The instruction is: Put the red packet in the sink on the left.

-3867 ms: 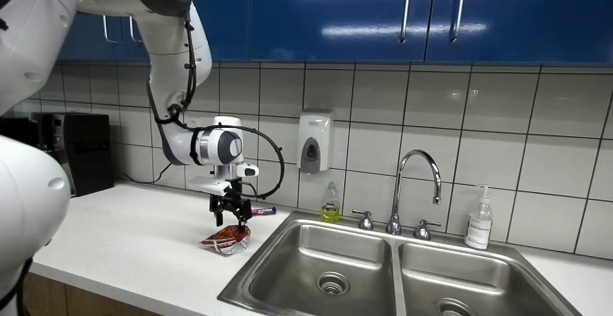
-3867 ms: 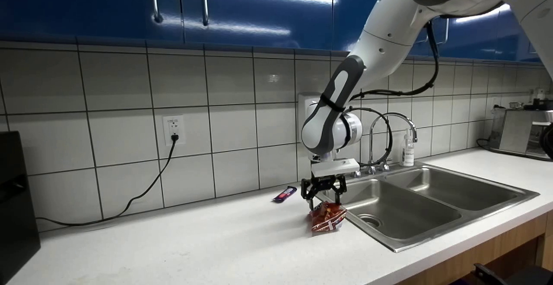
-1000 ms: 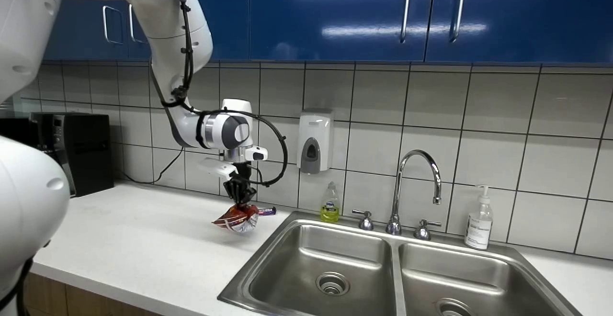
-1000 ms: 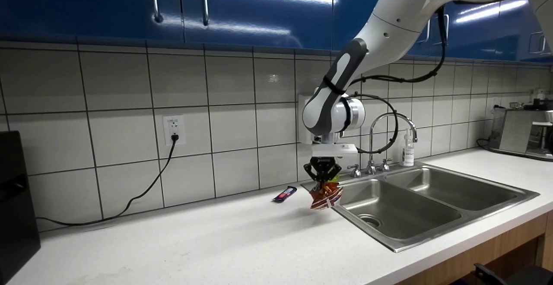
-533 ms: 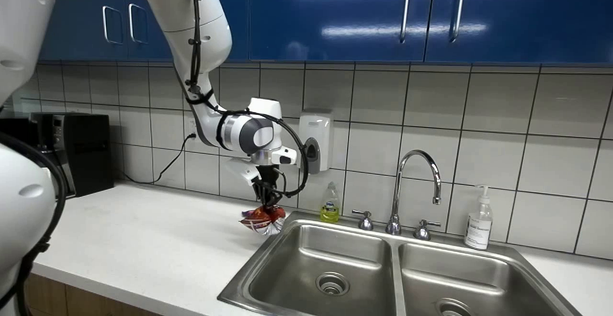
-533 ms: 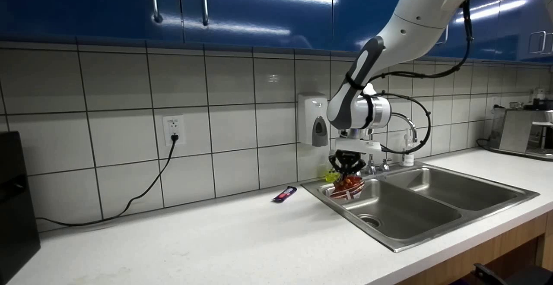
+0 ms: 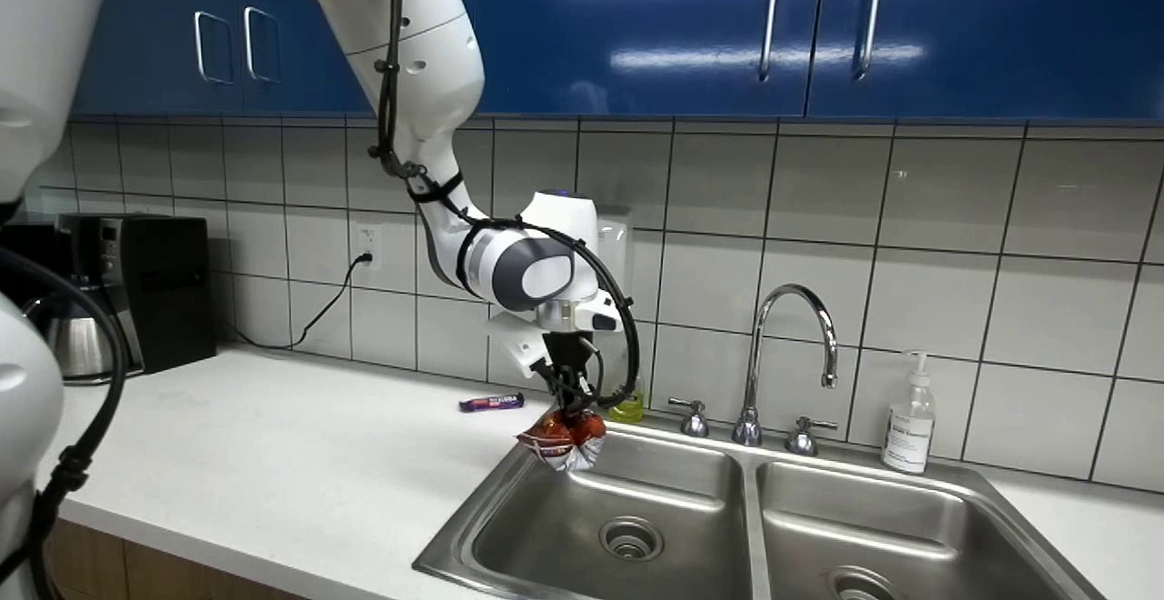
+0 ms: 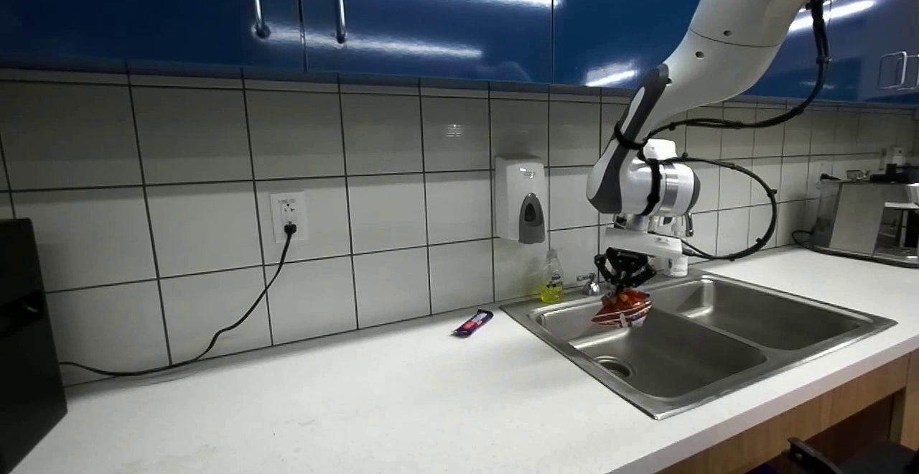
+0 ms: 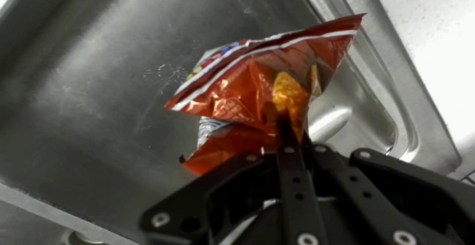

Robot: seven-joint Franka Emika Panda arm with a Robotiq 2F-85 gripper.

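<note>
Dangling over the left basin (image 7: 546, 541), the packet (image 8: 623, 310) is pinched in the narrowed gripper (image 7: 571, 409), probably held up so its baggy lower half clears the rim (image 7: 446, 556) before being let go inside.

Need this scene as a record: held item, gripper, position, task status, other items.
held item: red packet
gripper: Robotiq gripper, closed on the packet
position: hanging over the left basin
task status: not yet released
other items: purple-wrapped bar on the counter; yellow-green bottle behind the left basin; chrome faucet
</note>
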